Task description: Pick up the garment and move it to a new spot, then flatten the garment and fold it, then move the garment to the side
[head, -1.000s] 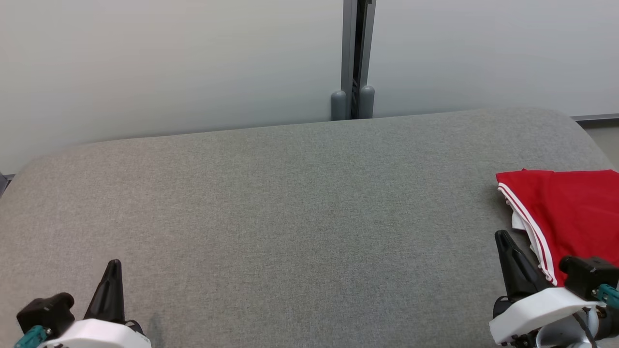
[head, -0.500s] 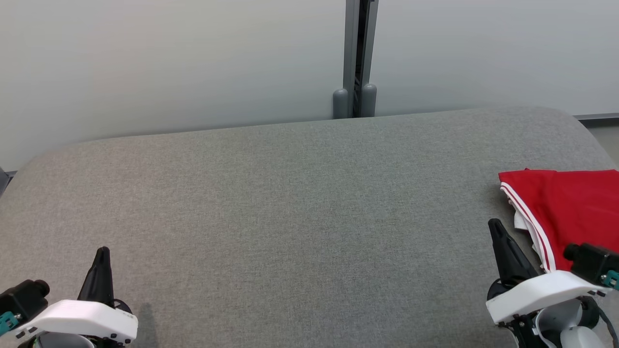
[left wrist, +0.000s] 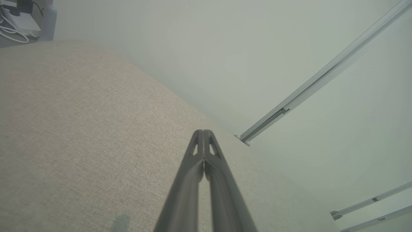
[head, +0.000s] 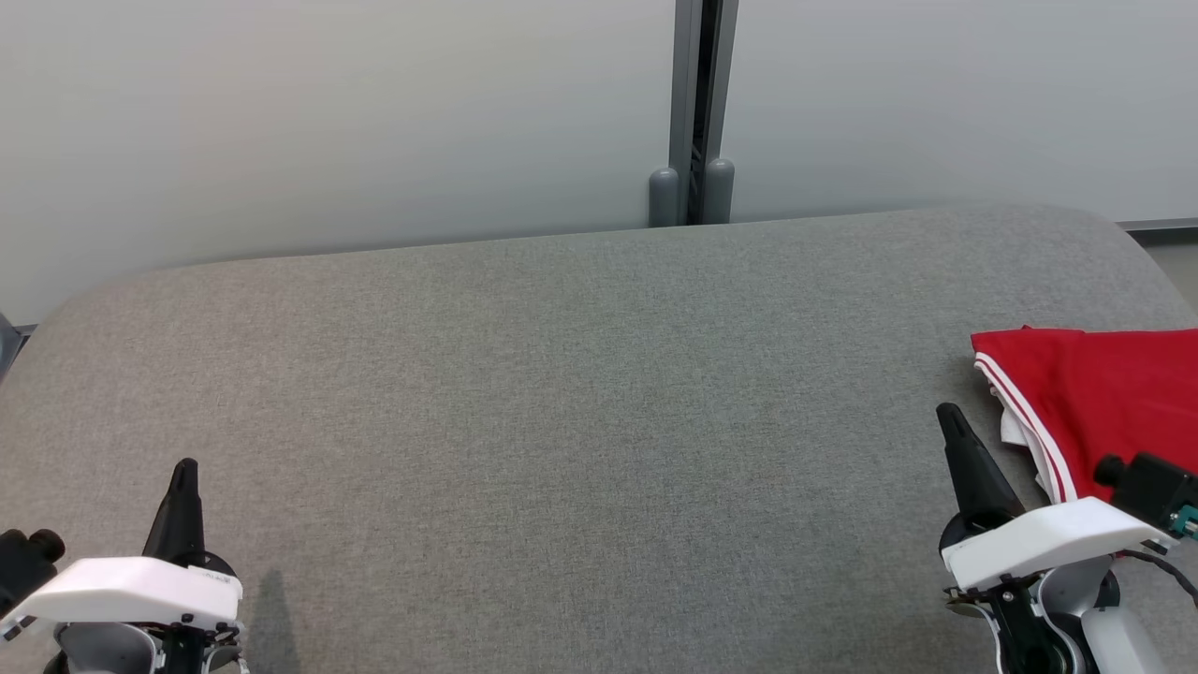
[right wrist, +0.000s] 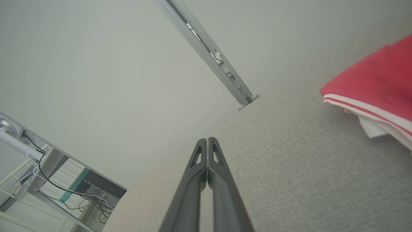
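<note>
The garment (head: 1100, 398), red with white stripes, lies folded at the right end of the bench (head: 580, 393). Its far side is cut off by the edge of the head view, so its margin from the bench edge cannot be confirmed. The left gripper (head: 183, 468) is fully closed, holds nothing, and hovers over bare fabric at the near left. The right gripper (head: 948, 414) is likewise closed and empty, just beside the striped hem (head: 1029, 435) but apart from it. Judged hazard: any rightward sweep of the right gripper could snag the hem or the white inner layer (head: 1013, 429) that protrudes beneath it, opening the fold or dragging the garment outward.
</note>
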`<state>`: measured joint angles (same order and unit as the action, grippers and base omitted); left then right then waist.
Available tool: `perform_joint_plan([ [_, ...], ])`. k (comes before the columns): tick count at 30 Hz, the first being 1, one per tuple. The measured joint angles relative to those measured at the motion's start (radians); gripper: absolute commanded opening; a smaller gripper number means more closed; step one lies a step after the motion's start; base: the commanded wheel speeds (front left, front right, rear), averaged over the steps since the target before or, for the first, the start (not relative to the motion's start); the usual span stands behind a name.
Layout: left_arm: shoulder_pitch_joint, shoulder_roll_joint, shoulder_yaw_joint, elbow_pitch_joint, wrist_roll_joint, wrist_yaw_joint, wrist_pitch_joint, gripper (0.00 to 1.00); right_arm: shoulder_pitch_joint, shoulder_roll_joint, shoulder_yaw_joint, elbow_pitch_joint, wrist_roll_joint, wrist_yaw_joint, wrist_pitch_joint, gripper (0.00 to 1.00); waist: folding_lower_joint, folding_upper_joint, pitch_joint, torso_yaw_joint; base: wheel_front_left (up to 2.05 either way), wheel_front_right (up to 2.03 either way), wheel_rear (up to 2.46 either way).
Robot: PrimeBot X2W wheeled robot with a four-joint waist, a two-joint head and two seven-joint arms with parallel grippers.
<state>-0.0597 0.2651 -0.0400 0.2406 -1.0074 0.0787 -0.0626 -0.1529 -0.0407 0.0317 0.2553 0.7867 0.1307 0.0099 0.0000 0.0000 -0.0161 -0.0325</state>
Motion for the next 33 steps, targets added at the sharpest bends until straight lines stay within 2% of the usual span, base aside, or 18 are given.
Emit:
perform_joint_plan([
  [33, -0.092, -0.088, 0.161, 0.073, -0.264, -0.097, 0.111, 0.00, -0.121, -0.002, 0.030, 0.135, 0.409, 0.000, 0.003, 0.00, 0.0000, 0.0000, 0.012, 0.013, 0.00, 0.00, 0.00],
])
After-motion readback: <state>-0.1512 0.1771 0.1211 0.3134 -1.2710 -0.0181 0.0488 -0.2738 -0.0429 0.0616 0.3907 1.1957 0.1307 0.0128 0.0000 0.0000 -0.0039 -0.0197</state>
